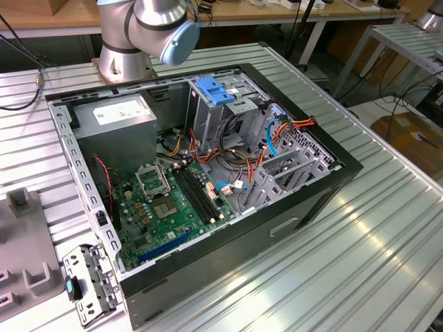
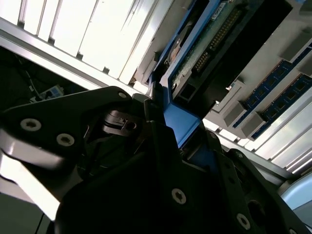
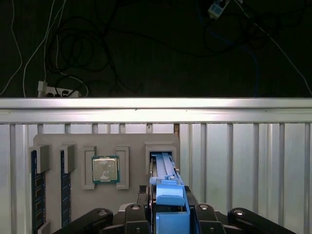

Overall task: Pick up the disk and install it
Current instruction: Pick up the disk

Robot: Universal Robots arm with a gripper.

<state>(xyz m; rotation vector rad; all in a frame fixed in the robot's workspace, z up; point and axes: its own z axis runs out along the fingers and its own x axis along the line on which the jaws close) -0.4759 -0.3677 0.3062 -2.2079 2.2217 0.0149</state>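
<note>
In the first wrist view the gripper (image 3: pixel 169 204) sits low over a grey holder tray (image 3: pixel 131 141) that lies on the ribbed aluminium table (image 3: pixel 243 161). Its black fingers (image 3: pixel 146 197) are drawn in against the two sides of the disk (image 3: pixel 163 168), gripping it by the blue rail. The disk stands on edge in a slot of that tray, its lower part down inside the slot. Beside this slot a square processor chip (image 3: pixel 105 169) rests in its own recess, and further along the tray two blue memory sticks (image 3: pixel 36 190) stand in narrow grooves. In the second wrist view the gripper (image 2: pixel 170 127) has the blue rail running up between its fingers, and the disk (image 2: pixel 209 46) shows the green circuit board on its underside (with a row of small contacts along the edge). In the exterior view the open computer case (image 1: pixel 332 180) lies on the table (image 1: pixel 367 256), its motherboard (image 1: pixel 173 200) exposed and the blue-handled drive cage (image 1: pixel 214 90) standing at the far end beside the arm's base (image 1: pixel 121 59).
</note>
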